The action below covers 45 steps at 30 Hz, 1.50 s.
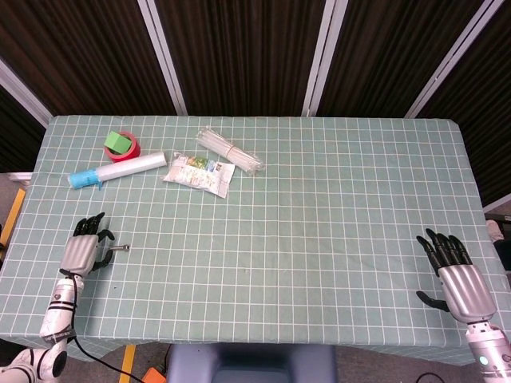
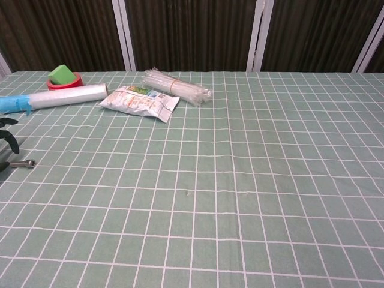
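Observation:
A small metal bolt [image 1: 120, 248] [image 2: 23, 162] lies on the green checked tablecloth near the front left. My left hand [image 1: 83, 244] is just left of it, fingers apart and holding nothing. Its dark fingertips [image 2: 8, 135] reach the chest view's left edge, and the thumb is close beside the bolt's end. I cannot tell whether they touch. My right hand [image 1: 455, 275] stays over the front right corner of the table with its fingers spread and nothing in it. It shows only in the head view.
At the back left, a green block sits on a red tape roll [image 1: 120, 145] [image 2: 63, 77]. Beside it lie a clear film roll with a blue end [image 1: 118, 170] [image 2: 55, 96], a snack packet [image 1: 200, 173] [image 2: 139, 102] and a bundle of clear sticks [image 1: 230, 150] [image 2: 176, 87].

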Each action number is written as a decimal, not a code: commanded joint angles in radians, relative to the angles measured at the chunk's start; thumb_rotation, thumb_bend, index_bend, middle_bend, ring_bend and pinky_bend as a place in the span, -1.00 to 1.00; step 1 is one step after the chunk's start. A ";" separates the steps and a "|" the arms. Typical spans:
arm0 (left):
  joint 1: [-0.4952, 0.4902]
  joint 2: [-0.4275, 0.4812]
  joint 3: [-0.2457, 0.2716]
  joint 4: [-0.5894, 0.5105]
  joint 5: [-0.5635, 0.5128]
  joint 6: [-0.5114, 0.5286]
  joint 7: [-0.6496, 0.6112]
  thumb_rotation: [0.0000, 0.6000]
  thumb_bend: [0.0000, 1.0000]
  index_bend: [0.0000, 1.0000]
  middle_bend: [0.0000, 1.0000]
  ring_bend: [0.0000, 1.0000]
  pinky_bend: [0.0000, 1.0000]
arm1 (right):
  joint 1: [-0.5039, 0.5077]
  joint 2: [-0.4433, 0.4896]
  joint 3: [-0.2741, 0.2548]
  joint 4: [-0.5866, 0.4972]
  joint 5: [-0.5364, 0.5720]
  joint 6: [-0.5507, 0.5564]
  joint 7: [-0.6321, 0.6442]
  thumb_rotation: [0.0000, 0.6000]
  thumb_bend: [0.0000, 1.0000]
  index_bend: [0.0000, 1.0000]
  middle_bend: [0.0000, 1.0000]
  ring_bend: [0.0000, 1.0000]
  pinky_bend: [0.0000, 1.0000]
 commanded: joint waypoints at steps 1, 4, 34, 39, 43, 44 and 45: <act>0.000 -0.008 0.005 0.013 0.001 0.004 -0.004 1.00 -0.17 -0.13 -1.00 -1.00 -1.00 | 0.000 0.000 0.000 0.000 0.001 -0.001 0.001 1.00 -0.52 -1.00 -1.00 -1.00 -1.00; 0.000 -0.017 0.008 0.030 0.002 0.004 -0.011 1.00 -0.17 -0.12 -1.00 -1.00 -1.00 | 0.001 0.001 -0.001 -0.001 0.001 -0.004 0.002 1.00 -0.52 -1.00 -1.00 -1.00 -1.00; -0.014 -0.073 0.019 0.130 0.008 -0.008 -0.078 1.00 -0.17 0.01 -0.90 -1.00 -0.95 | 0.002 0.003 -0.006 -0.010 0.010 -0.019 -0.006 1.00 -0.52 -1.00 -1.00 -1.00 -1.00; -0.015 -0.081 0.019 0.147 0.008 -0.006 -0.083 1.00 -0.17 0.09 -0.86 -1.00 -0.94 | 0.002 0.005 -0.005 -0.012 0.013 -0.019 -0.006 1.00 -0.52 -1.00 -1.00 -1.00 -1.00; -0.015 -0.084 0.018 0.153 0.008 -0.006 -0.087 1.00 -0.17 0.14 -0.84 -1.00 -0.94 | 0.003 0.005 -0.006 -0.014 0.015 -0.023 -0.009 1.00 -0.52 -1.00 -1.00 -1.00 -1.00; -0.015 -0.084 0.018 0.153 0.008 -0.004 -0.087 1.00 -0.17 0.14 -0.84 -1.00 -0.94 | 0.003 0.005 -0.006 -0.015 0.015 -0.023 -0.010 1.00 -0.52 -1.00 -1.00 -1.00 -1.00; -0.015 -0.084 0.017 0.154 0.008 -0.002 -0.086 1.00 -0.18 0.15 -0.84 -1.00 -0.94 | 0.003 0.005 -0.006 -0.015 0.016 -0.024 -0.010 1.00 -0.52 -1.00 -1.00 -1.00 -1.00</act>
